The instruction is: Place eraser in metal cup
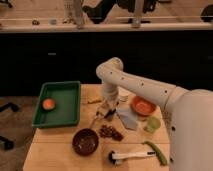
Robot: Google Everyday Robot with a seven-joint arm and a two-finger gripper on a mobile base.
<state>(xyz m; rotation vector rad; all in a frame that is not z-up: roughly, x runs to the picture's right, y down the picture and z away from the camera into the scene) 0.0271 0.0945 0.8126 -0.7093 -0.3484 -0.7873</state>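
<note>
The gripper [106, 112] hangs low over the table [55, 150]. A tray [76, 102] sits left of it, a bowl [143, 106] right. I cannot tell if it grips anything.

The metal cup [123, 95] shows as a pale, rounded shape standing toward the far right of the counter [55, 150], mostly hidden behind the arm [145, 87]. The gripper [106, 113] points down over the counter's middle, nearer than the cup and just to its left. Whether the eraser sits at its tip cannot be told.
</note>
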